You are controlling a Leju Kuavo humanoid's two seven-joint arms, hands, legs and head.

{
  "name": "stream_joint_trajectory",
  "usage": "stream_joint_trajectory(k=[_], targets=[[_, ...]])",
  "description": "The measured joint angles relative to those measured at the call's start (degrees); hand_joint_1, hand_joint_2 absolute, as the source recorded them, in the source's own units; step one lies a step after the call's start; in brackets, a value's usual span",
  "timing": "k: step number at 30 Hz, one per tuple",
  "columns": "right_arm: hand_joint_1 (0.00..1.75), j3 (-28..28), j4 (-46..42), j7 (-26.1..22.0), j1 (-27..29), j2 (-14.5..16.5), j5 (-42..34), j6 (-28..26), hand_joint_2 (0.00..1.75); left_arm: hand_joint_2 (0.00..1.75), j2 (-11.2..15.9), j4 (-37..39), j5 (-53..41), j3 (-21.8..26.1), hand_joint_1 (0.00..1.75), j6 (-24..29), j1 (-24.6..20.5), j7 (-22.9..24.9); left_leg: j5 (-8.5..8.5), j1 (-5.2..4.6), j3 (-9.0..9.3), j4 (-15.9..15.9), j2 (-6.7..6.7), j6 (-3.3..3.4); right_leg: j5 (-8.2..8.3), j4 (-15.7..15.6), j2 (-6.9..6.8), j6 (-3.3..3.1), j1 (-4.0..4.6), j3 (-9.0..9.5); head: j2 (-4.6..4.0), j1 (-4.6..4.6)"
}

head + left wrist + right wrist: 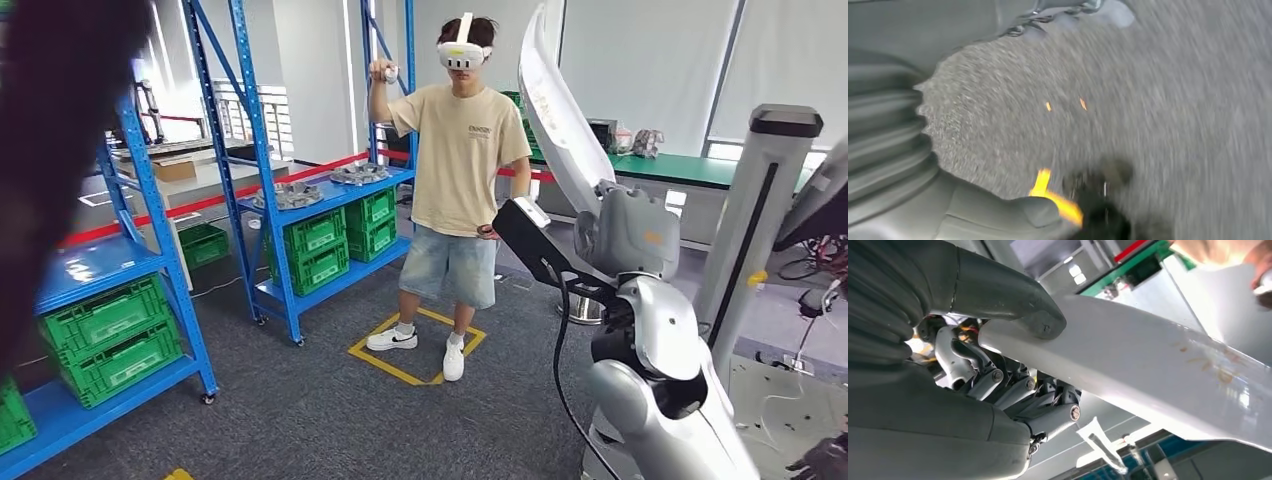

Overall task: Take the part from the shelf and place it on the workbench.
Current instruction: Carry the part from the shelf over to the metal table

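My right hand [632, 232] is raised at the right of the head view and grips a long, curved white part [556, 108] by its lower end; the part stands up and leans back to the left. The right wrist view shows the grey thumb [1020, 307] pressed on top of the white part [1153, 357] and the silver-grey fingers [1023, 390] curled under it. My left hand [998, 215] hangs over grey carpet, blurred, with nothing in it. The green-topped workbench [690, 172] stands at the back right.
A person [460, 170] in a headset stands ahead on a yellow floor square [415, 345]. Blue shelves [262, 150] with green crates [318, 248] and grey metal parts [290, 195] line the left. A white post [762, 215] rises at the right. A dark blur [60, 130] covers the upper left.
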Motion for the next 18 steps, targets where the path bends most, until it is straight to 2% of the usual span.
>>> stream_joint_trajectory(k=[1, 2, 4, 6, 7, 8, 9, 10, 11, 12, 13, 15, 16, 17, 18], targets=[[1.68, 0.1, 0.0, 0.0, -0.3, 0.2, -0.1, 0.0, 1.75, 1.75, 0.0, 0.0, -0.5, -0.5, 0.00, -3.0, -0.2, -1.5, -0.36, 0.11, 0.00, 0.2, -0.66, -0.36, 0.13, -0.1, 0.58, -0.37, -0.13, -0.06, 0.00, 0.03], [1.68, 0.4, 0.1, 0.0, -0.6, 0.6, -0.2, 0.1, 1.75, 1.75, 0.0, 0.1, -0.9, -1.2, 0.00, -5.8, -0.5, -2.9, -1.26, 0.22, -0.41, 1.3, -1.99, -0.64, 0.30, -0.3, 1.12, -0.72, -0.34, -0.08, 0.00, 0.03], [1.68, 1.1, 0.4, 0.0, -1.2, 1.8, -0.3, 0.1, 1.75, 1.75, -0.1, 0.1, -1.6, -2.4, 0.00, -9.7, -1.1, -4.7, -4.51, 0.38, -2.87, 7.0, -5.37, -1.05, 0.51, -0.4, 2.19, -1.23, -0.51, -0.13, 0.00, 0.01], [1.68, 1.8, 0.8, 0.0, -1.4, 2.9, -0.4, 0.1, 1.75, 1.75, -0.2, 0.2, -2.4, -3.6, 0.00, -11.4, -1.5, -5.8, -7.39, 0.39, -6.41, 14.4, -6.49, -1.07, 0.59, -0.4, 3.56, -1.43, -0.37, -0.22, 0.00, 0.01], [1.68, 2.1, 1.0, 0.0, -1.4, 3.3, -0.4, 0.1, 1.75, 1.75, -0.2, 0.2, -2.7, -4.1, 0.00, -11.7, -1.6, -6.2, -7.47, 0.38, -7.42, 16.1, -6.61, -0.97, 0.62, -0.4, 4.30, -1.46, -0.28, -0.24, 0.00, 0.01], [1.68, 2.3, 1.2, 0.0, -1.4, 3.6, -0.5, 0.1, 1.75, 1.75, -0.3, 0.2, -3.1, -4.7, 0.00, -11.6, -1.8, -6.5, -6.42, 0.37, -7.42, 15.6, -6.71, -0.78, 0.65, -0.4, 5.01, -1.44, -0.21, -0.24, 0.00, 0.01], [1.68, 2.4, 1.4, 0.0, -1.4, 3.8, -0.6, 0.0, 1.75, 1.75, -0.4, 0.1, -3.3, -5.3, 0.00, -11.2, -2.1, -6.4, -4.45, 0.37, -6.37, 13.0, -7.03, -0.52, 0.69, -0.4, 5.68, -1.40, -0.16, -0.22, 0.00, 0.01], [1.68, 2.4, 1.5, 0.0, -1.5, 4.0, -0.7, 0.0, 1.75, 1.75, -0.5, 0.1, -3.4, -5.8, 0.00, -10.7, -2.3, -6.1, -2.18, 0.35, -4.65, 9.0, -7.93, -0.17, 0.76, -0.3, 6.29, -1.32, -0.17, -0.22, 0.00, 0.02], [1.68, 2.5, 1.5, 0.0, -1.5, 4.1, -0.7, 0.0, 1.75, 1.75, -0.5, 0.1, -3.5, -6.2, 0.00, -9.9, -2.6, -5.4, -0.60, 0.34, -2.98, 5.1, -9.17, 0.17, 0.84, -0.3, 6.88, -1.15, -0.13, -0.29, 0.00, 0.02], [1.68, 2.5, 1.5, 0.0, -1.5, 4.2, -0.8, -0.1, 1.75, 1.75, -0.6, 0.0, -3.5, -6.6, 0.00, -8.7, -2.9, -4.4, 0.37, 0.29, -1.74, 2.2, -10.12, 0.40, 0.97, -0.3, 7.45, -0.87, -0.16, -0.41, 0.00, 0.00], [1.68, 2.6, 1.5, 0.0, -1.4, 4.2, -0.8, -0.1, 1.75, 1.75, -0.6, 0.0, -3.4, -6.9, 0.00, -6.8, -3.1, -3.3, 0.68, 0.19, -1.04, 0.6, -10.72, 0.57, 1.15, -0.4, 8.01, -0.52, -0.25, -0.58, 0.00, -0.02], [1.68, 2.7, 1.5, 0.0, -1.1, 3.9, -0.8, -0.1, 1.75, 1.75, -0.7, -0.1, -2.9, -7.3, 0.00, -1.7, -3.3, -0.7, 0.84, 0.03, -0.73, 0.0, -9.97, 0.84, 1.75, -0.9, 9.21, 0.44, -0.37, -0.81, 0.00, -0.04], [1.68, 2.7, 1.5, 0.0, -0.8, 3.6, -0.8, -0.2, 1.75, 1.75, -0.7, -0.2, -2.6, -7.4, 0.00, 0.7, -3.4, 0.3, 1.16, 0.12, -0.56, -0.3, -9.32, 1.09, 1.87, -1.0, 9.04, 0.77, -0.37, -0.93, 0.00, -0.03], [1.68, 2.7, 1.5, 0.0, -0.6, 3.2, -0.8, -0.2, 1.75, 1.75, -0.7, -0.3, -2.3, -7.4, 0.00, 2.4, -3.4, 1.1, 1.52, 0.24, -0.45, -0.7, -8.65, 1.47, 1.37, -0.2, 7.97, 1.04, -0.24, -1.42, 0.00, -0.02], [1.68, 2.7, 1.5, 0.0, -0.5, 2.9, -0.8, -0.2, 1.75, 1.75, -0.7, -0.3, -2.0, -7.4, 0.00, 3.4, -3.4, 1.6, 1.83, 0.36, -0.38, -1.1, -7.94, 1.78, 0.20, 1.7, 6.48, 1.25, -0.09, -2.41, 0.00, -0.01]])
